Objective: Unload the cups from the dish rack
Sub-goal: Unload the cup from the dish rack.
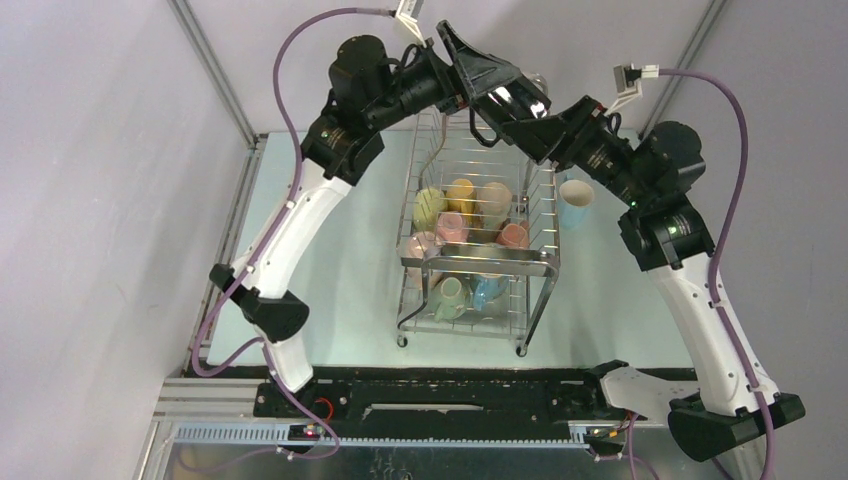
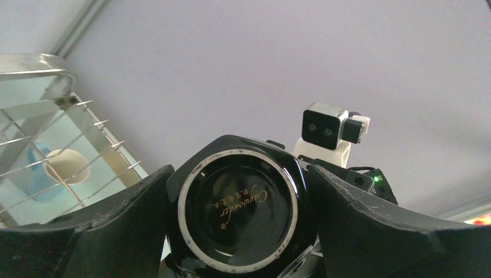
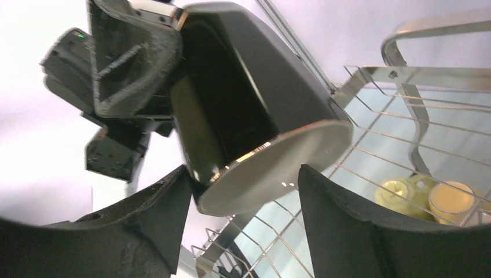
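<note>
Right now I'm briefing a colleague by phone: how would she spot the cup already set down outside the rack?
Find the chrome wire dish rack mid-table, then look just right of its far end. A light blue cup stands upright there on the table, below the right arm. Only it stands on the table: the rest sit in the rack, bar a black mug held aloft.

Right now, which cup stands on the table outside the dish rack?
The light blue cup, upright on the table right of the dish rack. The other coloured cups are inside it, and the black cup is held in the air.
</note>
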You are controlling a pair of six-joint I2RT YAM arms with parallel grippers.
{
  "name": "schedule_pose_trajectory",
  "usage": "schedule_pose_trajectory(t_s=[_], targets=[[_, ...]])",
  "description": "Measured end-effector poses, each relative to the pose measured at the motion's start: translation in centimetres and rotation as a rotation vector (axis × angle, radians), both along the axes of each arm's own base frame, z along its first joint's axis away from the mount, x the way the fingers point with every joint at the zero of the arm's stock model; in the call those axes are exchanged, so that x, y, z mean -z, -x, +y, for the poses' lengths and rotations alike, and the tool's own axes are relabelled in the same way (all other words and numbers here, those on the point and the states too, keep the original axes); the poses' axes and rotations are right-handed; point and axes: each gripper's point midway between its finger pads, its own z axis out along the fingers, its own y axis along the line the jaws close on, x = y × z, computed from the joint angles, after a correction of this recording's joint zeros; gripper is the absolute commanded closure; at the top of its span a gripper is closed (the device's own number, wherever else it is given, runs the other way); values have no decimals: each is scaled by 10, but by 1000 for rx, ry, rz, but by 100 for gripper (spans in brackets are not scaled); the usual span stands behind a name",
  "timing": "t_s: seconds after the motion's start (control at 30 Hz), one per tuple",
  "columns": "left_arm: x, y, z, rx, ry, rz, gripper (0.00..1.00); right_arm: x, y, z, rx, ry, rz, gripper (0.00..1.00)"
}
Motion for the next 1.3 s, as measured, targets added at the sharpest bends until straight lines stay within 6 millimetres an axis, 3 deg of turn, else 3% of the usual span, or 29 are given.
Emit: schedule_pose_trajectory(t_s=[0.2,0.37,0.53,0.63,0.67,0.93,1.1,1.13,1.3], targets=[[11,-1,-8,46,55,74,100,-25,4,-2,-2,-69,-76,39],[17,-4,-13,70,105,134,100,-32,2,-2,0,-108,-83,52],[11,-1,-10,78,150,141,100,-35,-2,1,-9,-138,-79,78],[8,1,-7,82,170,142,100,-41,1,4,-35,-167,-82,100],[6,3,-7,85,180,150,98,-44,3,5,-39,-173,-92,100],[3,3,-4,82,189,138,32,-47,1,6,-41,-178,-114,100],[0,5,-2,78,187,126,6,-49,3,8,-47,-180,-121,100],[0,5,0,76,182,118,1,-51,4,9,-47,-180,-121,100],[-4,6,8,59,168,82,0,-53,3,11,-43,-171,-110,100]])
